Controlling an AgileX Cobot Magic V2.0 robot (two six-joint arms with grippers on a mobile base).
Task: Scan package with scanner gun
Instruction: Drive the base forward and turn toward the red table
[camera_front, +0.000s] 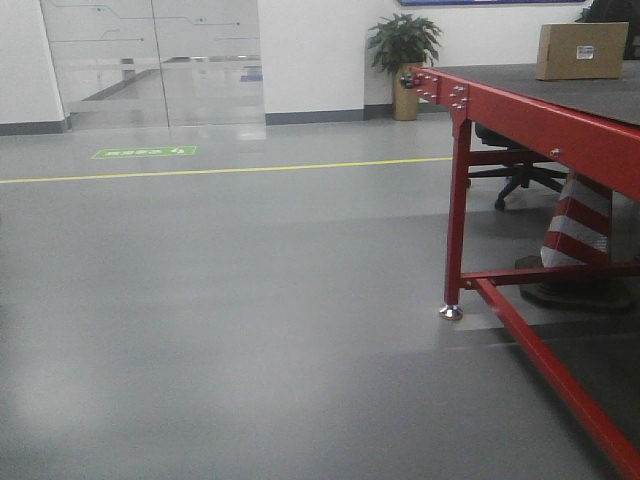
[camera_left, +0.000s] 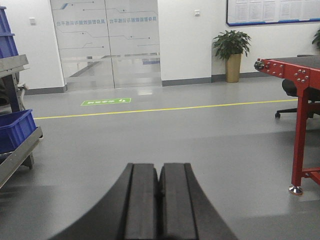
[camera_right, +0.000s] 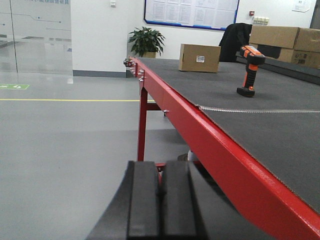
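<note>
Your left claw (camera_left: 160, 197) and right claw (camera_right: 159, 200) are both pressed together, gripping nothing. The package (camera_right: 199, 58) sits closed at the far end of the table (camera_right: 200, 130). The scanner gun (camera_right: 248, 71) stands upright on its base, well apart from it. You can't see inside the blue bin (camera_left: 15, 131) on the rack (camera_left: 20, 154).

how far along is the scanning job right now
Nothing looks done yet. The scanner gun stands untouched on the table, apart from the package farther back, whose white label faces the right wrist camera. Nothing is in hand: the left gripper and right gripper are both shut and empty, off the table. Left: grasp the scanner, aim at the label, scan.
</note>
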